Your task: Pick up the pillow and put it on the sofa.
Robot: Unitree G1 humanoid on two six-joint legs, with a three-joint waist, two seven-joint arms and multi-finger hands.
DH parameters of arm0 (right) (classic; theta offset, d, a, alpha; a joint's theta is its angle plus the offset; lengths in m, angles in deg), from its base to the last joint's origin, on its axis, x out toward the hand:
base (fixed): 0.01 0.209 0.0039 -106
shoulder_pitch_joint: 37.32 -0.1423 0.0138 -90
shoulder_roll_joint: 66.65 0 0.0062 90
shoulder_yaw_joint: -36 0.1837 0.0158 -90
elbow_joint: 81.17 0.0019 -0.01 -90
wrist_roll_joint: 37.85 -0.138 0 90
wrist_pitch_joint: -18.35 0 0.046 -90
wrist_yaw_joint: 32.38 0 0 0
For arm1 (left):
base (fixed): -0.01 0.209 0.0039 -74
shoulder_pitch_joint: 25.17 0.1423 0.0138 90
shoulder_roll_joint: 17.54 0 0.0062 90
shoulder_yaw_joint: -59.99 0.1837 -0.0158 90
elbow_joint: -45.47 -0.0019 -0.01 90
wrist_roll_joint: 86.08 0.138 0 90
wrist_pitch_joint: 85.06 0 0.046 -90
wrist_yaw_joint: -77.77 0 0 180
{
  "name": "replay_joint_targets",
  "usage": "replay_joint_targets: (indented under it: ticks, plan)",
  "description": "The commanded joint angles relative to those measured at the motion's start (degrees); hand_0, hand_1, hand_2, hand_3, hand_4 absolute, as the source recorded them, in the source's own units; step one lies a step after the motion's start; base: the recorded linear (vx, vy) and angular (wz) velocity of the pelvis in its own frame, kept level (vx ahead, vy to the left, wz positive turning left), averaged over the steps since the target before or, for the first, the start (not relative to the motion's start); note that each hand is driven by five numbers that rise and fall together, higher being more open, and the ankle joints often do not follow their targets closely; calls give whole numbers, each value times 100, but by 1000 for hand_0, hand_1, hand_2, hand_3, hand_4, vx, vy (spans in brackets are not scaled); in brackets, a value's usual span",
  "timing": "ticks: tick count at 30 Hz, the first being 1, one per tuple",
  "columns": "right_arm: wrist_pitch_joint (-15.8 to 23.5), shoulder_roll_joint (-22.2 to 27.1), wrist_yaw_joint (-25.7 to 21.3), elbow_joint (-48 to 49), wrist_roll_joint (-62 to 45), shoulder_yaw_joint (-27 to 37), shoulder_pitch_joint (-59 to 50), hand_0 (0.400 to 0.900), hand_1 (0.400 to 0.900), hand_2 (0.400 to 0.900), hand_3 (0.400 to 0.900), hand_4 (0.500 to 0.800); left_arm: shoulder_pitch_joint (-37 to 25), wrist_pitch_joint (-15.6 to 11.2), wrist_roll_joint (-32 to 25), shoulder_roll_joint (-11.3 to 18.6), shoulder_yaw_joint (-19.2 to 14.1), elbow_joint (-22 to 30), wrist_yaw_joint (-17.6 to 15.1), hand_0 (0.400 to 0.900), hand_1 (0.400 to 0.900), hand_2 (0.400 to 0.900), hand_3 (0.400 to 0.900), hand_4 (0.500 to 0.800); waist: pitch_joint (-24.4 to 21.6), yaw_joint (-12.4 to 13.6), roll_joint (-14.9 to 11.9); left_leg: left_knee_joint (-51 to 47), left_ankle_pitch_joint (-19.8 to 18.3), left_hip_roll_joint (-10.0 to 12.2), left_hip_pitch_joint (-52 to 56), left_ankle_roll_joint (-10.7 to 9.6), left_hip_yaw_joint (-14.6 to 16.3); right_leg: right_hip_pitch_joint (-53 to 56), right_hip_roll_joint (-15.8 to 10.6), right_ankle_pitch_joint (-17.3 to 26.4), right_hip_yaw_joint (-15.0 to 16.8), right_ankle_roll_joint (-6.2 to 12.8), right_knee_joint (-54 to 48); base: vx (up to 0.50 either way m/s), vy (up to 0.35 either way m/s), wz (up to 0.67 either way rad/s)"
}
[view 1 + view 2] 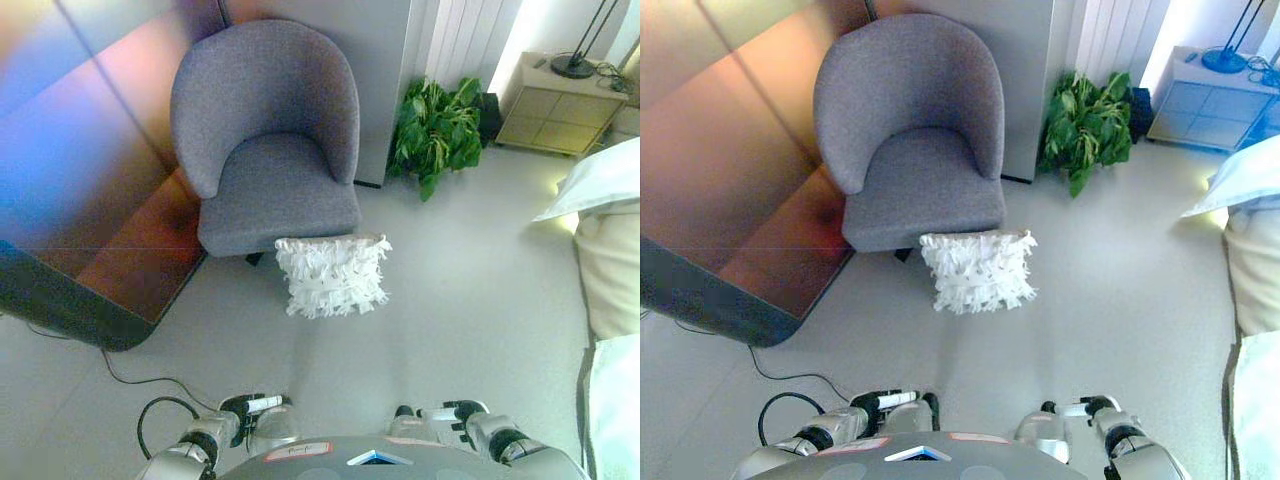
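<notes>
A white fringed pillow (333,275) stands on the grey floor, leaning against the front edge of a grey tub armchair (270,140). The chair's seat (280,180) is bare. My left hand (248,407) shows at the bottom left and my right hand (452,413) at the bottom right. Both are low and close to my body, well short of the pillow, with fingers open and holding nothing.
A green potted plant (437,130) stands right of the chair by a white curtain. A cabinet (555,105) with a lamp is at the far right. A bed with white bedding (610,260) lies along the right edge. A dark glossy panel (90,200) is on the left.
</notes>
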Motion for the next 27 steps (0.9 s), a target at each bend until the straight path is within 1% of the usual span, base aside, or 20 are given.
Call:
replay_joint_targets:
  ticks: [1, 3, 4, 6, 8, 10, 11, 12, 13, 14, 15, 16, 18, 19, 20, 21, 22, 23, 25, 27]
  plan:
    - [-177, -168, 128, -250, 280, -87, 28, 900, 900, 900, 900, 800, 398, 157, 55, 161, -15, -254, 33, 900, 900, 900, 900, 800, 357, 215, -121, -932, 1327, -69, -534, -218, 201, 729, 874, -697, -198, -566, 22, 527, 124, -35]
    - [-160, -166, 174, -225, 319, -98, 78, 900, 900, 900, 900, 800, 469, 108, 22, 144, -61, -321, 62, 900, 900, 900, 900, 800, 392, 326, -131, -1312, 1667, 71, -737, -314, 185, 1015, 836, -820, -157, -571, -42, 502, 121, -37]
    - [-96, -160, 203, -217, 363, -92, 131, 900, 900, 900, 900, 800, 505, 79, 1, 115, -87, -355, 60, 900, 900, 900, 900, 800, 406, 409, -162, -1505, 1729, 120, -898, -331, 184, 1190, 773, -924, -124, -571, -42, 525, 146, -44]
    - [47, -149, 249, -225, 441, -99, 200, 900, 900, 900, 900, 800, 588, -5, -83, 68, -131, -417, 17, 900, 900, 900, 900, 800, 414, 537, -177, -1772, 1718, 197, -1128, -361, 211, 1423, 655, -1164, -77, -557, 88, 538, 178, -44]
    - [155, -158, 269, -200, 462, -118, 238, 900, 900, 900, 900, 800, 666, -95, -141, 29, -206, -456, -54, 900, 900, 900, 900, 800, 372, 592, -93, -1809, 1749, 348, -1207, -424, 369, 1639, 623, -1537, -59, -529, 309, 519, 184, -32]
    - [250, -213, 245, -227, 514, -47, 269, 900, 900, 900, 900, 800, 720, -117, -174, 19, -336, -508, -48, 900, 900, 900, 900, 800, 278, 606, -53, -1712, 1726, 430, -1142, -433, 627, 1889, 584, -1811, -49, -455, 450, 554, 223, -22]
    - [263, -257, 217, -266, 508, -46, 253, 900, 900, 900, 900, 800, 753, -101, -198, -4, -392, -489, -77, 900, 900, 900, 900, 800, 218, 611, -105, -1785, 1373, 346, -1070, -311, 731, 1944, 480, -1778, -47, -377, 537, 594, 256, -33]
    - [278, -316, 168, -313, 495, -28, 233, 900, 900, 900, 900, 800, 772, -100, -194, 11, -464, -517, -59, 900, 900, 900, 900, 800, 130, 667, -154, -1859, 1272, 275, -1003, -285, 611, 2025, 367, -1751, -7, -250, 629, 646, 271, -36]
    - [281, -379, 144, -346, 481, 33, 208, 900, 900, 900, 900, 800, 725, -63, -193, 51, -555, -519, -79, 900, 900, 900, 900, 800, 48, 689, -228, -1712, 1229, 172, -877, -197, 561, 2120, 284, -1669, 84, -115, 769, 583, 235, -28]
    - [305, -398, 156, -368, 451, 58, 202, 900, 900, 900, 900, 800, 699, -52, -187, 77, -580, -504, -96, 900, 900, 900, 900, 800, 31, 686, -274, -1557, 1201, 115, -866, -165, 553, 2147, 245, -1597, 112, -59, 843, 502, 208, -13]
    - [328, -423, 149, -374, 401, 74, 182, 900, 900, 900, 900, 800, 657, -82, -173, 109, -575, -515, -93, 900, 900, 900, 900, 800, -14, 709, -352, -1439, 1072, -14, -853, -32, 465, 2124, 95, -1297, 148, 51, 1083, 406, 205, 2]
    - [351, -452, 155, -368, 469, 98, 159, 900, 900, 900, 900, 800, 609, -93, -156, 152, -556, -499, -69, 900, 900, 900, 900, 800, -76, 709, -435, -1396, 941, -162, -781, 136, 443, 1991, -70, -752, 197, 153, 1376, 460, 269, 16]
    - [406, -496, 91, -329, 417, 99, 159, 900, 900, 900, 900, 800, 432, 10, -216, 278, -435, -422, -76, 900, 900, 900, 900, 800, -169, 633, -487, -1445, 747, -343, -503, 408, 548, 1612, -300, 0, 206, 259, 2223, 469, 305, 40]
    - [459, -504, 14, -280, 293, 82, 163, 900, 900, 900, 900, 800, 328, 27, -182, 346, -317, -411, -83, 900, 900, 900, 900, 800, -194, 599, -492, -1524, 666, -506, -314, 539, 429, 1348, -422, 221, 223, 249, 2784, 435, 274, 37]
    - [470, -501, -1, -242, 261, 87, 152, 900, 900, 900, 900, 800, 286, 36, -107, 371, -287, -385, -91, 900, 900, 900, 900, 800, -214, 589, -436, -1523, 616, -498, -237, 579, 472, 1135, -429, 330, 193, 197, 3036, 417, 232, 28]
    - [481, -494, -9, -190, 241, 57, 132, 900, 900, 900, 900, 800, 231, 63, -77, 416, -236, -354, -125, 900, 900, 900, 900, 800, -217, 553, -436, -1564, 562, -540, -102, 607, 527, 887, -476, 368, 140, 156, 3171, 372, 132, 22]
    - [470, -501, -51, -109, 272, -17, 115, 900, 900, 900, 900, 800, 158, 47, -59, 487, -163, -341, -155, 900, 900, 900, 900, 800, -208, 498, -468, -1603, 514, -613, 39, 639, 564, 688, -470, 245, 26, 97, 3130, 330, 63, 17]
    - [474, -492, -46, -106, 311, -54, 83, 900, 900, 900, 900, 800, 117, 61, -95, 520, -138, -325, -160, 900, 900, 900, 900, 800, -216, 484, -446, -1605, 494, -598, 83, 631, 608, 571, -371, 198, -55, 57, 2924, 346, -7, 14]
    - [412, -475, -107, -114, 542, -150, -21, 900, 900, 900, 900, 800, -27, 96, -182, 614, -73, -288, -192, 900, 900, 900, 900, 800, -183, 387, -445, -1679, 434, -614, 327, 595, 725, 261, -207, -158, -345, -46, 2362, 274, -105, 13]
    - [280, -450, -328, -142, 908, -233, -114, 900, 900, 900, 900, 800, -135, 97, -190, 631, -38, -281, -254, 900, 900, 900, 900, 800, -122, 321, -418, -1752, 353, -600, 598, 531, 728, -123, -104, -181, -644, -92, 1718, 244, -202, 22]
